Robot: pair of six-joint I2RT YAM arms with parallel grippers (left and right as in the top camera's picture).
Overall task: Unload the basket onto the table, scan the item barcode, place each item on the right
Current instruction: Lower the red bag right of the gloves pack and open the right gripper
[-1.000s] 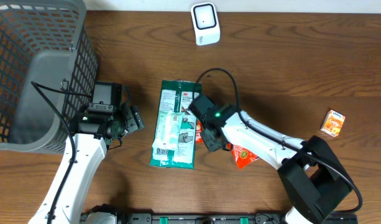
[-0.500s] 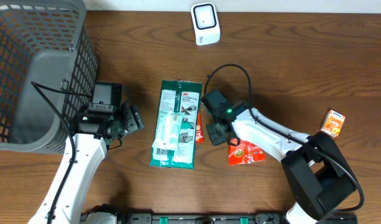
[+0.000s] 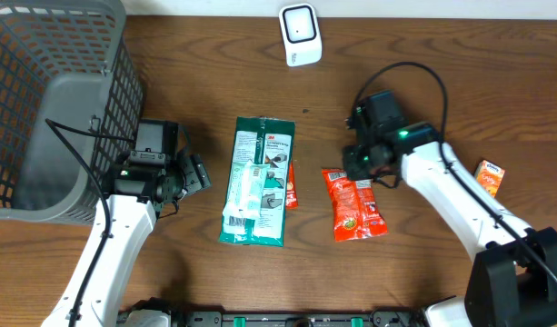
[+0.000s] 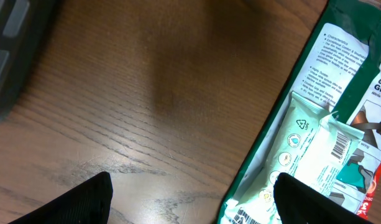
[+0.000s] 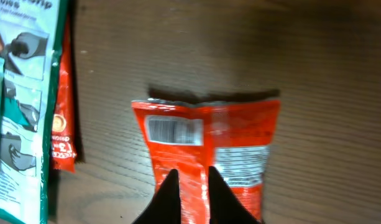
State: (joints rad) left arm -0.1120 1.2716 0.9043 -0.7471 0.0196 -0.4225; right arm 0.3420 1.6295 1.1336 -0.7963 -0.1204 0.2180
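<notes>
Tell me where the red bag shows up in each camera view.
Overhead: bag lies right of centre.
Left wrist: not in it.
Right wrist: bag in the centre, barcode at its upper left.
Shared landmark: green pack, mid-table overhead, right side in left wrist, left edge in right wrist.

The packet is bright red with a white barcode patch (some yellow print too); the glove pack green and white; the basket dark grey mesh; the table brown, wood-grained.
</notes>
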